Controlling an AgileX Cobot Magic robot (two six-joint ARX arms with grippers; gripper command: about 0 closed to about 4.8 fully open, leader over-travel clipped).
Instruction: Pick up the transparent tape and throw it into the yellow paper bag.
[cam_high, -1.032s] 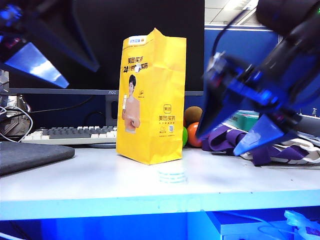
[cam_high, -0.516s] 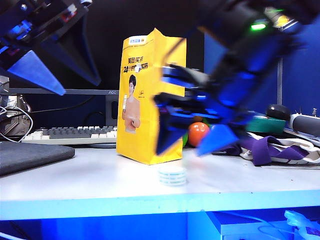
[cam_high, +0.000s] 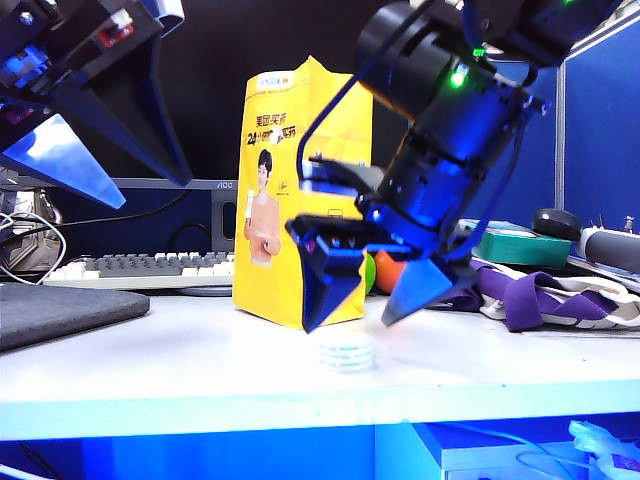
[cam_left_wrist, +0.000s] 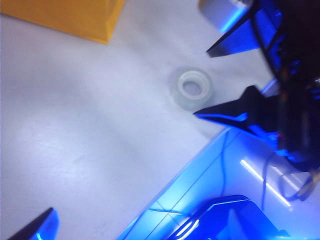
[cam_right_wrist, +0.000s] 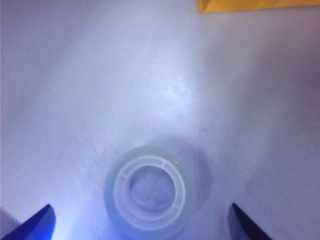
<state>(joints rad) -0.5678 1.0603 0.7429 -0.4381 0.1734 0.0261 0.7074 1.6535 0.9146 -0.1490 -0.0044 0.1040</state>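
Hovering our right hand (cam_high: 368, 318), jaws apart, above the transparent tape (cam_high: 345, 352); next we lower and clamp. Left hand (cam_high: 110, 185) waits apart at ten o'clock.

We see a bright yellow paper bag (cam_high: 300, 195) printed with a woman's figure and black text. Before it lies whitish, near-colourless transparent tape (cam_high: 346, 352) on a pale grey table (cam_high: 160, 370), beside purple fabric (cam_high: 520, 290).

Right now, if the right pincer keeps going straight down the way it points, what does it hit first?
Most likely the transparent tape: the open right pincer hangs just above it, fingertips astride the roll.
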